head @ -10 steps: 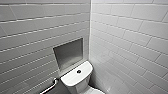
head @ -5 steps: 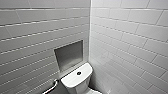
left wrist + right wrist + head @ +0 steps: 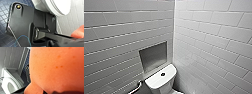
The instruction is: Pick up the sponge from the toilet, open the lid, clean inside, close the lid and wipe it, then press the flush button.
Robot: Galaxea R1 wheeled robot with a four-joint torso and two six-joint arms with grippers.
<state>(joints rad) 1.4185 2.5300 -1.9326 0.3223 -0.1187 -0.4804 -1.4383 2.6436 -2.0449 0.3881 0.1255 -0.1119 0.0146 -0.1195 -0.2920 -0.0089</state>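
Sponge [image 3: 56, 68] looked gripped in the right fingers. Toilet [image 3: 4, 84] bowl showed open, so cleaning inside wanted a steady downward reach.

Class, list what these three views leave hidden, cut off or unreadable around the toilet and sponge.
Head view: the toilet is cut off at the bowl by the bottom edge.
Left wrist view: the sponge is cut by the frame edge, and the robot's dark plate hides the toilet's base.
Right wrist view: the sponge, close up, hides what lies behind it.
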